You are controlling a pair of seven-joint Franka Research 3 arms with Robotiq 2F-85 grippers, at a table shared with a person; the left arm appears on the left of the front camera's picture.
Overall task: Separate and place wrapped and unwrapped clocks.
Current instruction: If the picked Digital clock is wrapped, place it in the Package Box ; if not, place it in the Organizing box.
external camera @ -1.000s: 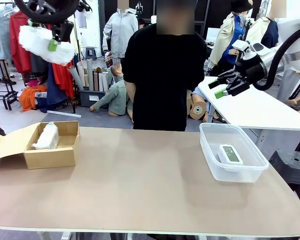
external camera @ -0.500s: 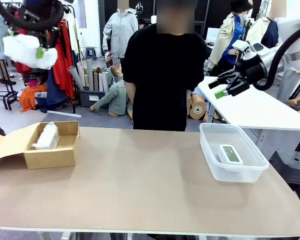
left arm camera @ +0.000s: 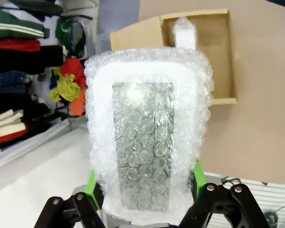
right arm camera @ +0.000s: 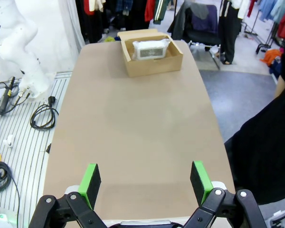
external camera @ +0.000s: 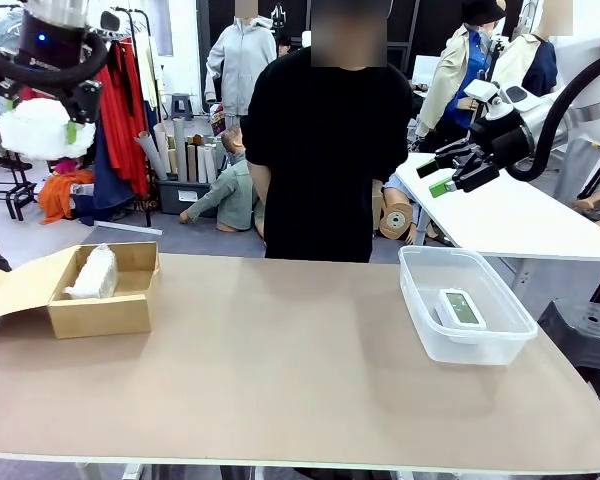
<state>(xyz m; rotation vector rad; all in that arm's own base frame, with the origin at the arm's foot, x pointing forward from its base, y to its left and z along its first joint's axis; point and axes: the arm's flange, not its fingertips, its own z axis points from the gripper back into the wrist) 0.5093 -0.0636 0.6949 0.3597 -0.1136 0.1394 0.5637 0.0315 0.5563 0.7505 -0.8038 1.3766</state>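
The table (external camera: 280,370) is a long tan surface, and everything here is placed against it. A person in a black top (external camera: 325,150) stands at its far edge, near the middle.

The clear plastic bin (external camera: 467,305) sits on the table's right end. The bare white clock (external camera: 460,307) lies flat on the bin's floor with its grey-green screen facing up. The cardboard box (external camera: 105,290) sits on the table's left end, near the far edge, with one flap folded out to the left. A wrapped clock (external camera: 93,272) lies inside the box, against its left wall; in the right wrist view the same bundle (right arm camera: 152,49) lies in the box at the table's far end.

The left hand (external camera: 42,112) hangs high above the table's left end, on the near side of the box and up near the picture's top corner. It grips the second wrapped clock (external camera: 35,128) between its green pads (external camera: 71,131). In the left wrist view that bundle (left arm camera: 147,133) stands upright between the fingers, its screen showing dimly through the bubble wrap, with the box on the table behind it.

The right hand (external camera: 435,175) is raised above the table's right end, high over the bin. Its jaws stand wide apart with nothing between them, as the right wrist view shows.
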